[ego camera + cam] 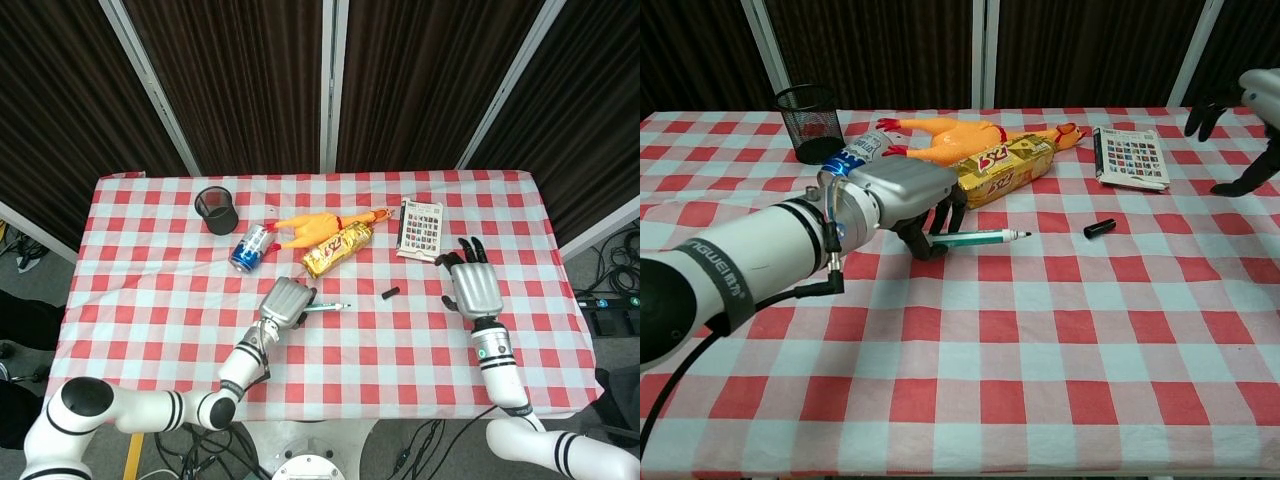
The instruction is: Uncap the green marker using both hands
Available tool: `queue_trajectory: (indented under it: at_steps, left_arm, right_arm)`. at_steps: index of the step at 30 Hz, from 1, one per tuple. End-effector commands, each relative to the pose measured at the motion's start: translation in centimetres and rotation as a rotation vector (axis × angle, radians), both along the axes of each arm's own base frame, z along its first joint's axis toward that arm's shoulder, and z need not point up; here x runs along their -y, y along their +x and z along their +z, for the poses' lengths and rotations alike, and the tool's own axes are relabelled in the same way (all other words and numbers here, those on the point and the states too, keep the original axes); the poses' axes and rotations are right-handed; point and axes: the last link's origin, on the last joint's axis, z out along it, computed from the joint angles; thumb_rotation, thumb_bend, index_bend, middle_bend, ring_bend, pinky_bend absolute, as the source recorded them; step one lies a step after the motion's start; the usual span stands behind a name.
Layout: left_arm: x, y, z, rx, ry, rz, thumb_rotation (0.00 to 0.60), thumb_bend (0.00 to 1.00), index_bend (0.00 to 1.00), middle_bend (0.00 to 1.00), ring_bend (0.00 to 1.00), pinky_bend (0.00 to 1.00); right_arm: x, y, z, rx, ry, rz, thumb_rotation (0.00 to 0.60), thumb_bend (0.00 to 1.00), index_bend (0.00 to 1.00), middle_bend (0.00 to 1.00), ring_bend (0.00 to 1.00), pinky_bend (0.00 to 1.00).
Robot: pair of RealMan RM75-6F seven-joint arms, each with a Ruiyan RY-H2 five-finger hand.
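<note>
My left hand [287, 301] [902, 197] grips the green marker [978, 238] [328, 307] by its back end, tip pointing right, just above the cloth. The marker's tip is bare. Its black cap [391, 293] [1099, 228] lies alone on the checked tablecloth to the right of the marker. My right hand [476, 287] [1248, 120] is off to the right of the cap, fingers spread, holding nothing; the chest view shows only part of it at the frame's edge.
Behind the marker lie a yellow snack bag [338, 249], a rubber chicken [315, 226] and a blue can [250, 248]. A black mesh pen cup [217, 210] stands at the back left. A printed card box [420, 227] lies at the back right.
</note>
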Motion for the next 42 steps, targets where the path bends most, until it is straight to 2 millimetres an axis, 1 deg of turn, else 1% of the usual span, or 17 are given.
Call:
queue_trajectory:
  at_steps: [1,4,8,10,12,14,17,20,22,23,25,27,28,32,36,39,42]
  left_arm:
    - [-0.1,-0.8,-0.5,-0.016,-0.015,0.0,0.6,0.46,0.54,0.55,0.5,0.53]
    - [-0.3,-0.8,-0.7,-0.012,-0.016,0.002,0.6,0.36,0.47,0.52,0.48,0.52]
    - [-0.7,-0.6,-0.2,0.018,0.012,0.003,0.6,0.31,0.39,0.49,0.45,0.5]
    - [-0.8,-0.7,0.1,0.029,0.026,0.004,0.6,0.24,0.36,0.45,0.4,0.47]
    - [-0.8,-0.9,0.6,0.027,0.034,0.011,0.6,0.21,0.34,0.39,0.35,0.42]
    - [-0.8,-1.0,1.1,0.035,0.032,0.02,0.6,0.18,0.34,0.36,0.32,0.39]
    - [-1.0,-1.2,2.6,0.053,0.081,0.028,0.6,0.16,0.33,0.34,0.29,0.35]
    - [-1.2,-2.3,5.3,0.087,0.179,0.043,0.6,0.15,0.33,0.34,0.29,0.34]
    - [-1.1,-3.9,7.9,0.101,0.262,0.049,0.6,0.14,0.33,0.33,0.29,0.33]
    - [-0.9,-5.1,9.3,0.11,0.3,0.049,0.6,0.14,0.33,0.32,0.28,0.32]
    - [-0.5,-7.1,11.4,0.13,0.345,0.038,0.6,0.14,0.32,0.28,0.25,0.26]
    - [0.3,-9.7,13.5,0.165,0.382,0.012,0.6,0.14,0.31,0.26,0.22,0.23]
    - [0.7,-10.9,14.2,0.175,0.396,0.003,0.6,0.14,0.31,0.25,0.21,0.21]
    - [2.7,-16.3,16.1,0.145,0.43,0.032,0.6,0.14,0.29,0.24,0.19,0.2]
    - [4.7,-20.8,17.4,0.117,0.466,0.136,0.6,0.15,0.28,0.24,0.18,0.19]
    - [6.4,-23.0,18.3,0.102,0.496,0.184,0.6,0.15,0.28,0.24,0.18,0.19]
    - [8.0,-24.4,19.0,0.079,0.522,0.208,0.6,0.14,0.28,0.24,0.18,0.19]
  right_arm:
    - [-0.8,-1.0,1.7,0.027,-0.049,-0.019,0.6,0.03,0.35,0.35,0.06,0.03]
    - [-1.2,-1.8,2.2,0.035,-0.063,-0.037,0.6,0.03,0.35,0.35,0.06,0.03]
    - [-1.6,-2.4,2.5,0.048,-0.075,-0.05,0.6,0.03,0.34,0.34,0.06,0.03]
    - [-1.7,-2.5,2.7,0.052,-0.079,-0.051,0.6,0.03,0.34,0.34,0.05,0.03]
    - [-1.8,-2.5,2.8,0.056,-0.084,-0.049,0.6,0.03,0.34,0.34,0.05,0.03]
    - [-1.9,-2.5,3.0,0.059,-0.089,-0.046,0.6,0.03,0.34,0.34,0.05,0.03]
    - [-2.3,-2.5,3.5,0.071,-0.107,-0.044,0.6,0.03,0.34,0.34,0.05,0.03]
    - [-2.9,-2.7,4.2,0.077,-0.131,-0.042,0.6,0.03,0.34,0.33,0.05,0.03]
    - [-3.5,-3.2,4.8,0.07,-0.143,-0.044,0.6,0.03,0.33,0.33,0.05,0.03]
    - [-3.9,-3.5,5.0,0.065,-0.145,-0.045,0.6,0.03,0.32,0.32,0.04,0.03]
    - [-4.5,-4.0,5.4,0.055,-0.147,-0.046,0.6,0.03,0.29,0.29,0.03,0.03]
    - [-5.2,-4.7,5.7,0.048,-0.144,-0.047,0.6,0.03,0.23,0.24,0.01,0.02]
    - [-5.6,-5.0,5.7,0.047,-0.144,-0.046,0.6,0.03,0.2,0.2,0.0,0.02]
    - [-7.3,-6.2,6.0,0.042,-0.147,-0.04,0.6,0.04,0.13,0.13,0.0,0.0]
    - [-9.5,-7.0,6.2,0.035,-0.14,-0.038,0.6,0.07,0.1,0.11,0.0,0.0]
    - [-10.8,-7.5,6.1,0.02,-0.134,-0.054,0.6,0.07,0.1,0.11,0.0,0.0]
    - [-11.6,-8.0,5.7,0.012,-0.126,-0.074,0.6,0.07,0.1,0.12,0.0,0.0]
